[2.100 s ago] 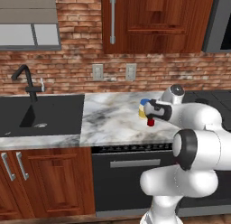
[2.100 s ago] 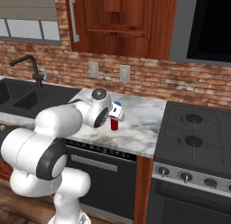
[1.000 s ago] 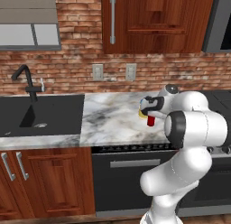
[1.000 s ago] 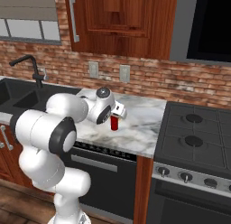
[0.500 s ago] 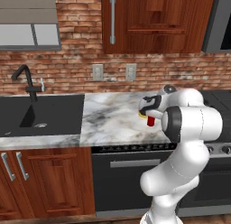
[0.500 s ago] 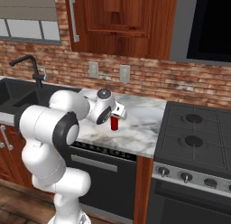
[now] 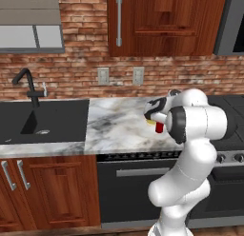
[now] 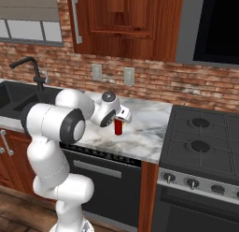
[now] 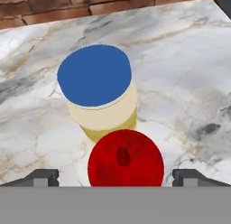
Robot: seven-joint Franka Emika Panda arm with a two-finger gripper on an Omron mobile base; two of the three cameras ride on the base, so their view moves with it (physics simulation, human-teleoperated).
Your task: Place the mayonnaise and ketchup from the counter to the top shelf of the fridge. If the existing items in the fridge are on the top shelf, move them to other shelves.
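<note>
The ketchup (image 9: 125,157), a slim red bottle, stands on the marble counter (image 9: 180,60) right below my hand. The mayonnaise (image 9: 94,74), a cream jar with a blue lid, stands just behind it, touching or nearly so. My gripper (image 9: 116,178) is open, one fingertip (image 9: 43,177) on each side of the ketchup's cap, not gripping it. From the base views the hand (image 7: 156,110) hovers over the red ketchup (image 7: 159,127) (image 8: 119,127), and a yellow sliver of the mayonnaise (image 7: 149,122) peeks out beside it. The fridge and its shelves are out of view.
A black sink (image 7: 43,121) with a dark faucet (image 7: 31,87) lies left of the counter (image 7: 114,125). A black stove (image 8: 205,142) borders it on the right, an oven front (image 7: 138,182) below. Wood wall cabinets (image 7: 162,21) hang above the brick wall.
The arm has folded in, its elbow swinging up and away from the camera, and the hand has settled over the ketchup and mayonnaise. The jaws stayed open. Both containers stand where they were.
</note>
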